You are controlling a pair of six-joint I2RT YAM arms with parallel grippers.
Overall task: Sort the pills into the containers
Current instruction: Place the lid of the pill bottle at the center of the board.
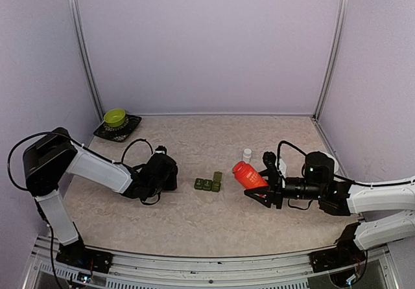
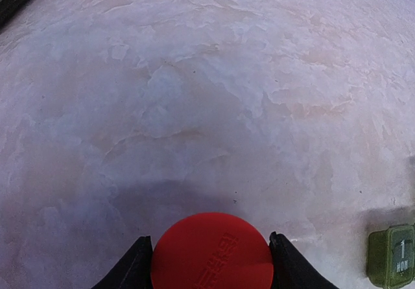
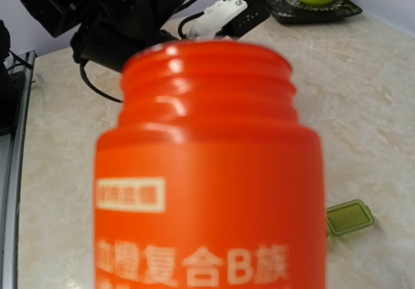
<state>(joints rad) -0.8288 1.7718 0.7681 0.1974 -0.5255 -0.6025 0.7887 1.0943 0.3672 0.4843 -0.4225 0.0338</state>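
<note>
The dark green plastic strip of three lidded compartments (image 1: 208, 183) lies on the pale marbled table (image 1: 194, 227), between the arms. Near it, the right gripper (image 1: 264, 186) clamps a tilted, uncapped red plastic bottle (image 1: 248, 175). The left gripper (image 2: 211, 245) pinches a round red cap (image 2: 212, 260).

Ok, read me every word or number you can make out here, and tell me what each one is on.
"血橙复合B族": on the orange-red plastic bottle; its small boxed label above is blurred.
"1" over "MON": on a lid of the dark green plastic compartment strip.
Embossed lettering on the red round plastic cap: unreadable.
</note>
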